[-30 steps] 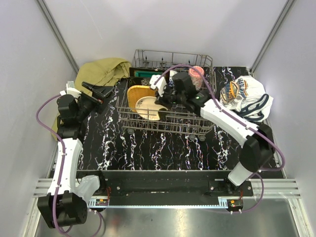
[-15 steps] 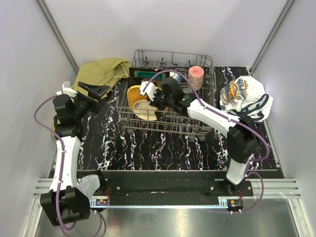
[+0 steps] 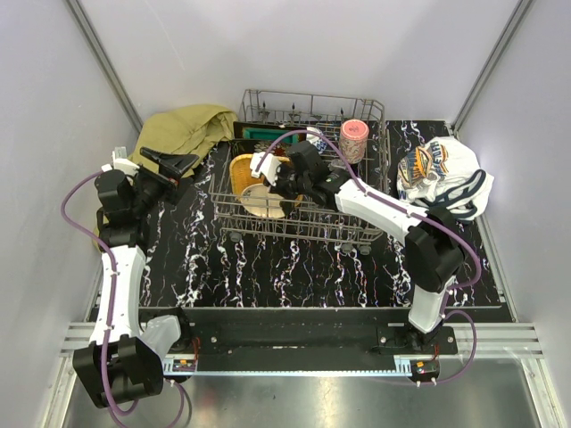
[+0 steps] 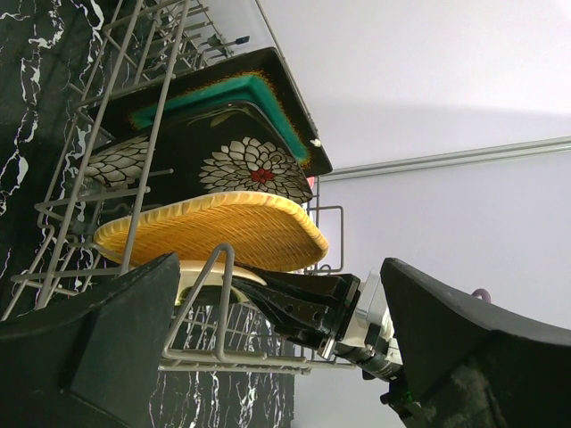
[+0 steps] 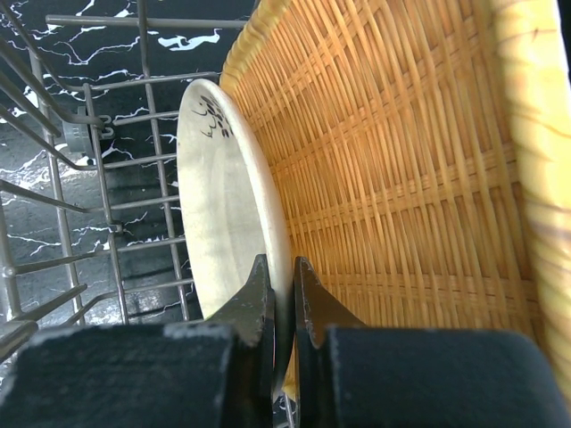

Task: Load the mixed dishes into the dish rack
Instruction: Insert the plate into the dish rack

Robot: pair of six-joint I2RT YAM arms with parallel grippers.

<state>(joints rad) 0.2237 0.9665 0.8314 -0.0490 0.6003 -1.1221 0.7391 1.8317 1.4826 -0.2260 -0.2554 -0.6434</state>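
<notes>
The cream round plate stands on edge in the left part of the dish rack, its back close against the orange woven-look square plate; the right gripper is pinched nearly closed on its rim, so I judge this plate seated but not yet released. Beyond the orange plate 2 more stand in the row: a dark floral plate, then the teal square plate at the far end. The pink cup sits at the rack's far right side. That makes 6 dishes loaded, counting the blue-and-white one near the cup; the right arm hides part of the rack's middle, so I cannot tell what remains. The left gripper hangs left of the rack, jaws spread wide, holding nothing.
</notes>
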